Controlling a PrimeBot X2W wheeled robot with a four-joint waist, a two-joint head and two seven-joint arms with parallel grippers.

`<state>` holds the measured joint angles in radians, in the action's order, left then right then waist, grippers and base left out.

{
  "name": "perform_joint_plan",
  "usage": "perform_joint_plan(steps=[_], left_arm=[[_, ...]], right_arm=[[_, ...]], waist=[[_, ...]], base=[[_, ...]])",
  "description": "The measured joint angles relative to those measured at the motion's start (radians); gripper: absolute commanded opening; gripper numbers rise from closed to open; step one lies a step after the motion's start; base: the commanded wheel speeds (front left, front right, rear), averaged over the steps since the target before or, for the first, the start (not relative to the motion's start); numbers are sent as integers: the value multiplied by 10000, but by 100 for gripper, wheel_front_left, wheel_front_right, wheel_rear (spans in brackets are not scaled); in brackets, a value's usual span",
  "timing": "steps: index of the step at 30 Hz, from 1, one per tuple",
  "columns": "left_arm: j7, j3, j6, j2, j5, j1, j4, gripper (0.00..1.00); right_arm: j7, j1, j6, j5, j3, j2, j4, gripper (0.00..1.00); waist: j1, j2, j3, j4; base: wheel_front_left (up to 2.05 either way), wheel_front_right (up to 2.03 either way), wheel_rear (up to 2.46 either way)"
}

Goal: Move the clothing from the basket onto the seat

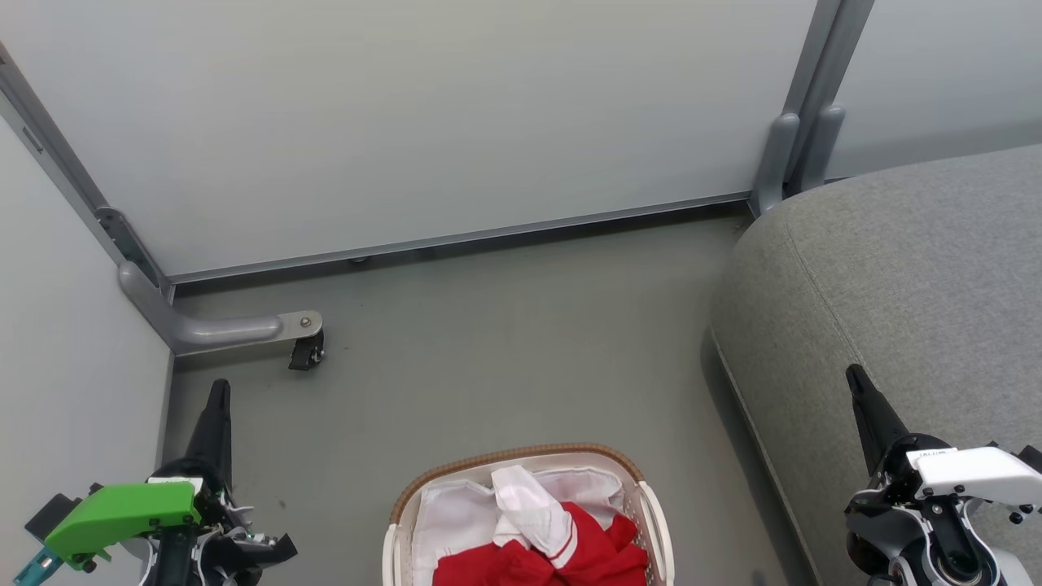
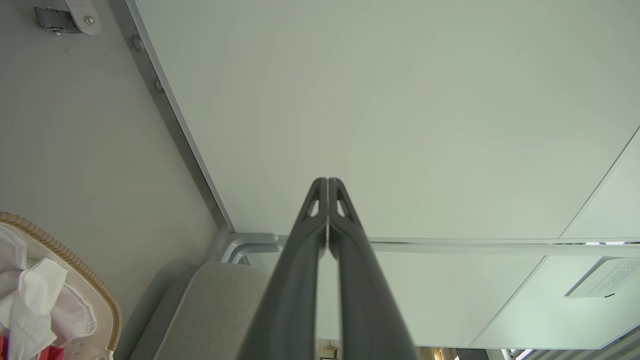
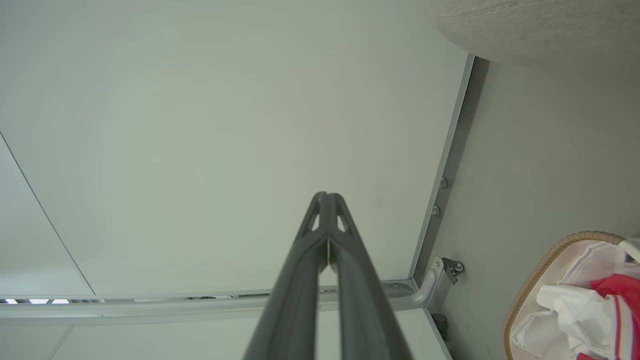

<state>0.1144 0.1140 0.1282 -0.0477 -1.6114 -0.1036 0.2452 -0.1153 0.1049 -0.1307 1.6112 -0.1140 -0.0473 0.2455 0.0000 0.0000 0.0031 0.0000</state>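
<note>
The left gripper (image 1: 216, 399) hangs at the lower left of the head view, its two dark fingers pressed together on nothing; the left wrist view shows the tips meeting. The right gripper (image 1: 856, 382) at the lower right is closed and empty in the same way, and its tip shows against the seat (image 1: 895, 285).

Between them the basket (image 1: 521, 453) stands on the grey floor (image 1: 505, 342), touched by neither gripper. The clothing (image 1: 594, 553) lies inside it, bunched red with a white stripe on the white liner (image 1: 452, 521), with a crumpled white piece on top.

The seat rises to the right of the basket, with a strip of floor between them.

Farther off, at the floor's far left corner, a grey metal foot (image 1: 220, 330) ends in a black caster (image 1: 306, 352). Pale wall panels (image 1: 448, 122) close the far edge.
</note>
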Motion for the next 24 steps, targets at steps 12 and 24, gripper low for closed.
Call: perform_joint_plan(steps=[12,24], left_arm=[[0,0,0,0,0,0,0,0],[-140,-176,-23,69,17,416,464,100]], right_arm=[[0,0,0,0,0,0,0,0],[109,-362,4,-19,130,159,466,100]], waist=[[0,0,0,0],[0,0,-14,-2]], base=[[0,0,0],[0,0,0]])
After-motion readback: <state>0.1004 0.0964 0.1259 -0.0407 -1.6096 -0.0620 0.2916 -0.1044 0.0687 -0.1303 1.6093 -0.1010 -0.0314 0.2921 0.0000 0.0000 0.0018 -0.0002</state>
